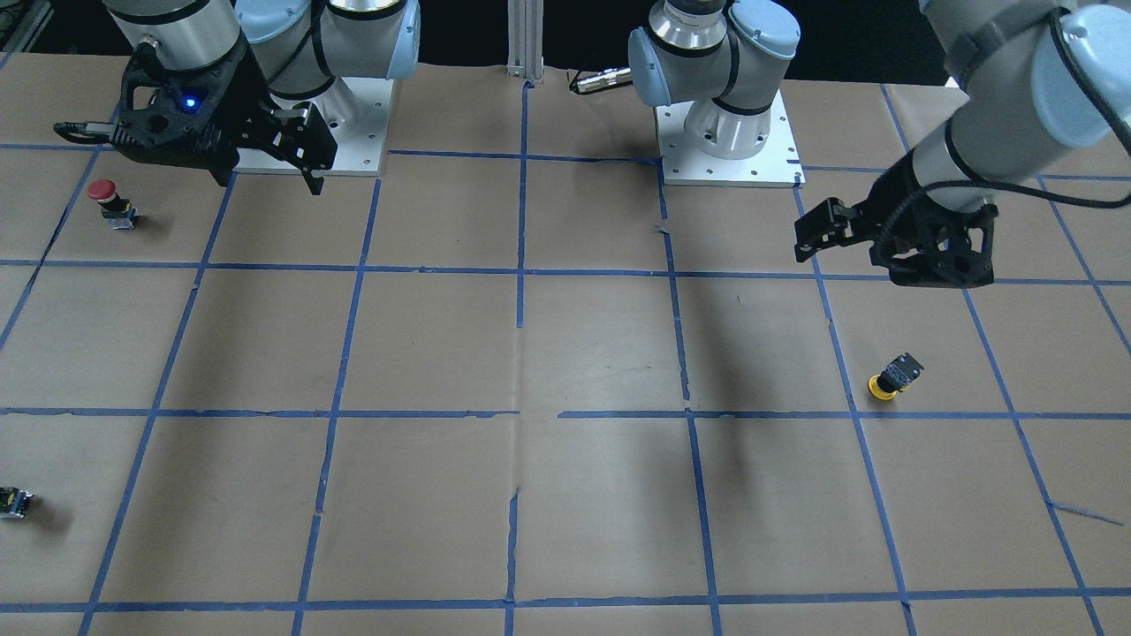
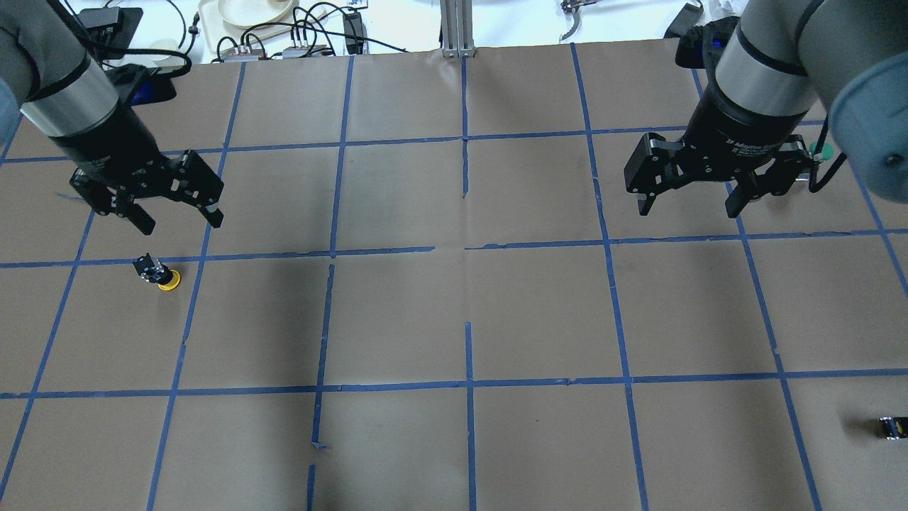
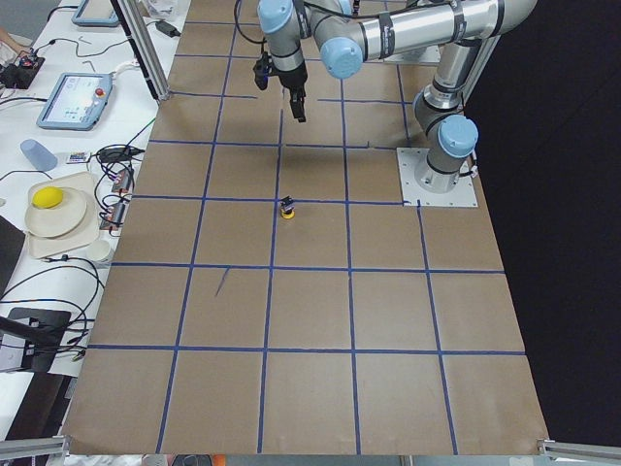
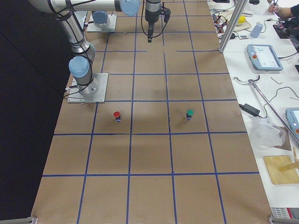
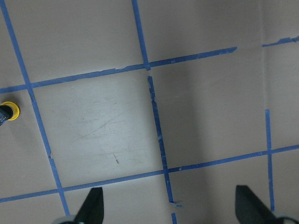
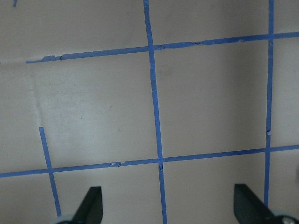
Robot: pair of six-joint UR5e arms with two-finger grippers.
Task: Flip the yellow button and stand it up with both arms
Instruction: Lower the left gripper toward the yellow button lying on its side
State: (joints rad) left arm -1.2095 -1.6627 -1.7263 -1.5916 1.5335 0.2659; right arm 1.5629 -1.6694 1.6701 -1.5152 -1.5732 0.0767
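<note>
Two dark fingertips [image 5: 92,207] of the left gripper [image 5: 169,208] sit at the bottom edge of the left wrist view. They are spread wide, with only brown paper and blue tape between them. The right gripper [image 6: 168,207] is just as wide open over its own stretch of paper, and it grips and touches no object. By count there are two arms and two grippers. There is one yellow button [image 2: 160,274], one red-capped button [image 1: 108,200] and one green-capped button [image 4: 189,113]. The yellow button rests on the table [image 2: 532,312] on the robot's left side. Its cap is down on the paper and its black body tilts upward. In the overhead view it lies just on the robot's side of the left gripper, which hangs above the table apart from it. In the left wrist view it shows only at the left edge, well off the line between the fingers. The other two pieces both lie on the right arm's side, well apart from the yellow button. The green-capped one is partly hidden behind the right gripper in the overhead view.
</note>
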